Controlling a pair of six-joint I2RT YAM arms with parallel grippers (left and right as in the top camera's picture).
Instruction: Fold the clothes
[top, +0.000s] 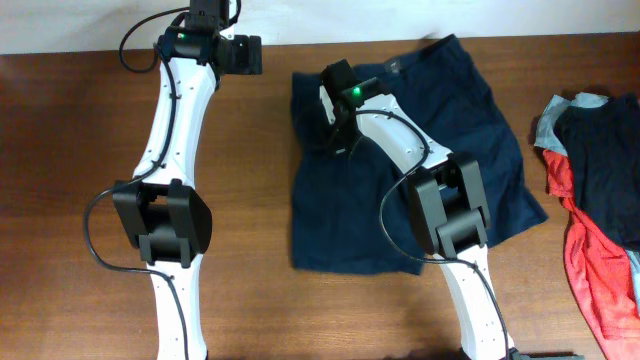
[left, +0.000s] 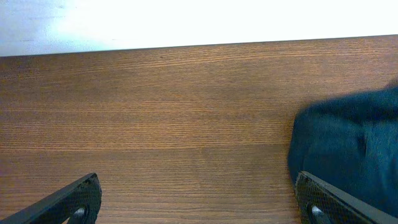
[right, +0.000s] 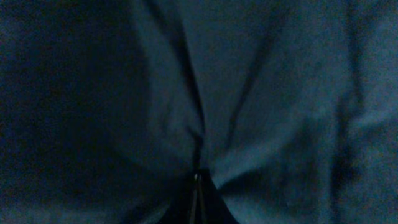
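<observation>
The wooden tabletop (top: 60, 150) carries the dark navy shorts (top: 470, 110), spread flat at its middle near the far edge, with a heap (top: 600, 200) of red, navy and pale garments close by at the right edge. My right gripper (right: 196, 186) is closed, pinching a pucker of the shorts on their left part, while my left gripper (left: 199, 208) hangs spread wide over bare wood just beside them

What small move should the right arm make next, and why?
Probably lift the right gripper slightly, to test its hold. Its wrist view shows the fingertips closed together with creases of the shorts gathering at them, so the fabric seems pinched. The left gripper is open over the table, beside the shorts, so it is not helping.
</observation>
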